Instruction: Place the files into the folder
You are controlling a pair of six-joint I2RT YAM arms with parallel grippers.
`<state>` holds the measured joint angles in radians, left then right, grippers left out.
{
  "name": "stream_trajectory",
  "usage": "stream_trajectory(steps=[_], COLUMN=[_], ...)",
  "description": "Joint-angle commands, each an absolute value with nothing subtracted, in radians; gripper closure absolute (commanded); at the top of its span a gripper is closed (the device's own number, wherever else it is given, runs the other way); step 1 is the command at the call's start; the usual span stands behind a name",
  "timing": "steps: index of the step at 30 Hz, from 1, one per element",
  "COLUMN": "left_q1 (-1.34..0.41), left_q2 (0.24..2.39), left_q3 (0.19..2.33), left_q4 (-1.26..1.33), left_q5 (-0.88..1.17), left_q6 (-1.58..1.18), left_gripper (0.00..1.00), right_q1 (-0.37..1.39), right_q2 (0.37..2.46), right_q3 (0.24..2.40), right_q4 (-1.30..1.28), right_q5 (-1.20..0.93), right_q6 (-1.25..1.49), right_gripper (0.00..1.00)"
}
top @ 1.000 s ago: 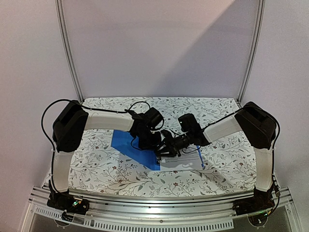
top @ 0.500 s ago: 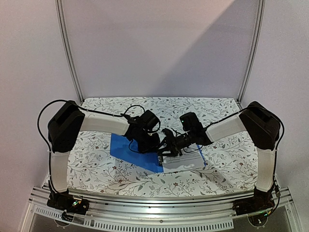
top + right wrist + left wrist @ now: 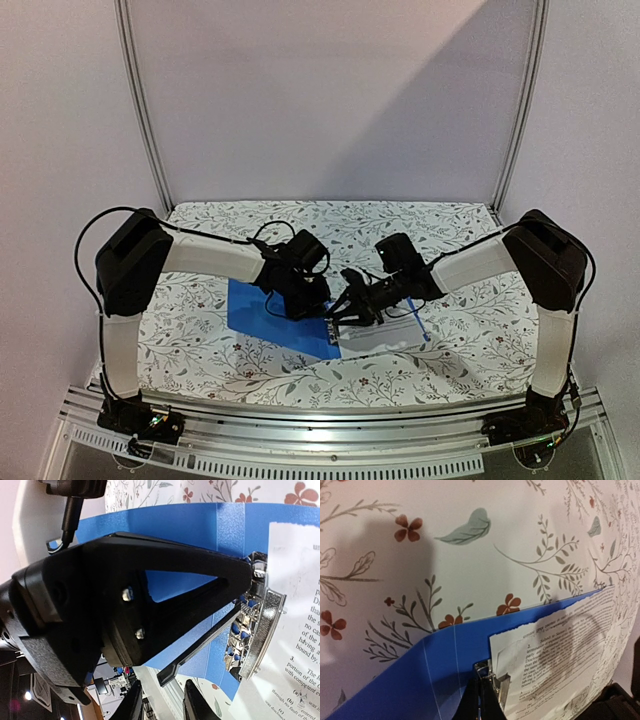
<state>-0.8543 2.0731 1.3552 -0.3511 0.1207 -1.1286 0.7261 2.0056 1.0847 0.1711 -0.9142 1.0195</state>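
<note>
While the closed left gripper [image 3: 481,696] touches the metal clip [image 3: 496,681] of the blue folder [image 3: 440,655], the right gripper [image 3: 164,692] stands partly open, holding nothing; the paper [image 3: 565,645] lies on the folder, beside the clip.

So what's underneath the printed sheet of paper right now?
The open blue folder lies under the paper, its metal clip at the sheet's edge. Whether more sheets lie beneath is hidden.

files [image 3: 295,580] | print "bound by." | item "3." | "(b)"
</note>
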Motion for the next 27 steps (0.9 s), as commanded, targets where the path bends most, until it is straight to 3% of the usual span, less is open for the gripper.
stream_trajectory(steps=[1,27], left_q1=[-0.856,-0.851], left_q2=[2.084,2.084], left_q3=[1.324,1.321], left_q4=[-0.387,-0.392], left_q5=[0.117,0.109], left_q6=[-1.138,-1.132], left_gripper=[1.00,1.00], right_q1=[0.723,0.723], right_q2=[1.985,2.050], right_q3=[1.061,1.058], right_q4=[0.152,0.252], right_q5=[-0.913,-0.932], right_q6=[1.015,1.085], right_gripper=[0.74,0.84])
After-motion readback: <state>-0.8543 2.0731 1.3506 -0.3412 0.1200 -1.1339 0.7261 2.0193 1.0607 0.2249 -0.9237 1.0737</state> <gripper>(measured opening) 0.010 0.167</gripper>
